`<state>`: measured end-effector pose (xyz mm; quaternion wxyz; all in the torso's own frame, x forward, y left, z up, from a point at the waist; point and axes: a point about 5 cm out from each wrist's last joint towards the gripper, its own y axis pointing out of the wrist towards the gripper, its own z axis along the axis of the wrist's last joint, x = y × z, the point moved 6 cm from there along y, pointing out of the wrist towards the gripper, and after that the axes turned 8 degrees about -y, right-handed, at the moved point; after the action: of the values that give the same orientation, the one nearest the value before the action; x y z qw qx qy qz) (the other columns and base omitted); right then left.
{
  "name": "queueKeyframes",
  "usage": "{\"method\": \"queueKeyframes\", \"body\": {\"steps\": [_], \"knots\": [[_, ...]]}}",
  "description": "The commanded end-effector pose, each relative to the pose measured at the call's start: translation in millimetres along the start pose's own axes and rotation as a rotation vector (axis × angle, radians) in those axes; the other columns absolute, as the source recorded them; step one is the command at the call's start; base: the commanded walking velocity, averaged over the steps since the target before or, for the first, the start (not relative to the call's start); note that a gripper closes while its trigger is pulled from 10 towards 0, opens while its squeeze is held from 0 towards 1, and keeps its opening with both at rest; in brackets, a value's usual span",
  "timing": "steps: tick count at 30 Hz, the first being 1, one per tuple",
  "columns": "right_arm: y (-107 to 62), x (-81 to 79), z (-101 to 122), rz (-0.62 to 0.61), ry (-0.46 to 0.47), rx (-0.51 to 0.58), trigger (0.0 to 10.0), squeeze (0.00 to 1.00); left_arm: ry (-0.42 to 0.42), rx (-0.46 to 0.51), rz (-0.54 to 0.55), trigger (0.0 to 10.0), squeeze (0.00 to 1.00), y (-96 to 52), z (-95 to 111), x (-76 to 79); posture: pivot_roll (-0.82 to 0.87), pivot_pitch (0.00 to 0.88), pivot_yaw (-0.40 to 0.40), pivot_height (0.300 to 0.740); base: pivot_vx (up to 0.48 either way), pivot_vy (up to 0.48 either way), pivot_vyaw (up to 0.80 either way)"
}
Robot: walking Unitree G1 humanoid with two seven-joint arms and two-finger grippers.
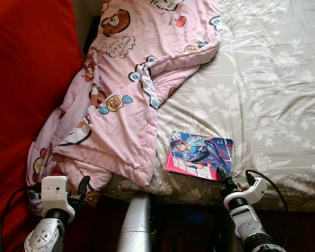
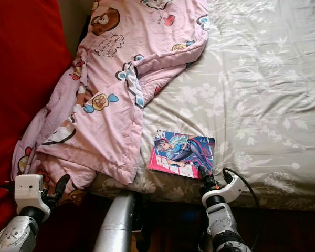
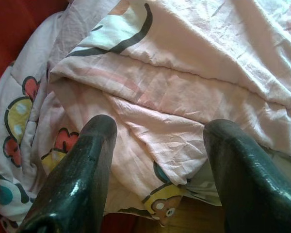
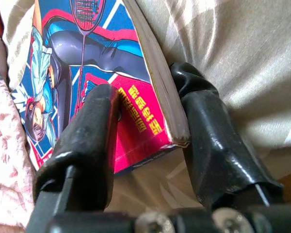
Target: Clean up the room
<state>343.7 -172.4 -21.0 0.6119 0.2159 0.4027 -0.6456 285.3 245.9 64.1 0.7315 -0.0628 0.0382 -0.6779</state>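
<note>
The right gripper [image 4: 145,121] pinches the near corner of a thin glossy comic book with a blue-and-pink illustrated cover [image 1: 199,155], one finger on the cover, the other against its page edge. The book lies flat on the grey floral bedsheet [image 1: 262,100], near the bed's front edge and just beside a rumpled pink cartoon-print quilt [image 1: 126,100]. The left gripper [image 3: 157,141], fingers spread wide, hovers over the quilt's hanging corner beside a red surface [image 1: 26,79]. Open sheet stretches beyond the book.

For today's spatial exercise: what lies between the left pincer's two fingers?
Crumpled pink blanket, seen in the left wrist view between the open left pincer fingers; nothing is gripped.
</note>
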Motion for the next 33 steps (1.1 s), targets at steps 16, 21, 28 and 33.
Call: {"method": "queueKeyframes", "body": {"steps": [16, 21, 28, 33], "knots": [[2.1, -16.8, -15, 0.071, 0.078, -0.012, 0.0, 0.00, 0.016, -0.063, 0.040, 10.0, 0.00, 17.6, -35, -0.8, 0.14, 0.136, 0.137, 0.621, 0.000, 0.000, 0.00], [11.1, -41.4, 17, 0.210, 0.068, 0.091, 0.0, 0.00, -0.011, -0.109, 0.063, 10.0, 0.00, 29.9, -54, 5.7, 0.07, 0.074, 0.092, 0.621, 0.000, 0.000, 0.00], [14.2, -61.9, 51, 0.295, -0.081, 0.212, 0.0, 0.00, -0.057, -0.157, 0.090, 10.0, 0.00, 38.6, -76, 19.0, 0.00, 0.009, 0.029, 0.621, 0.000, 0.000, 0.00], [13.0, -56.7, 62, 0.215, -0.344, 0.233, 10.0, 0.00, -0.097, -0.201, 0.126, 10.0, 0.00, 33.9, -91, 19.5, -0.03, 0.000, -0.007, 0.621, 0.000, 0.000, 0.00]]}}
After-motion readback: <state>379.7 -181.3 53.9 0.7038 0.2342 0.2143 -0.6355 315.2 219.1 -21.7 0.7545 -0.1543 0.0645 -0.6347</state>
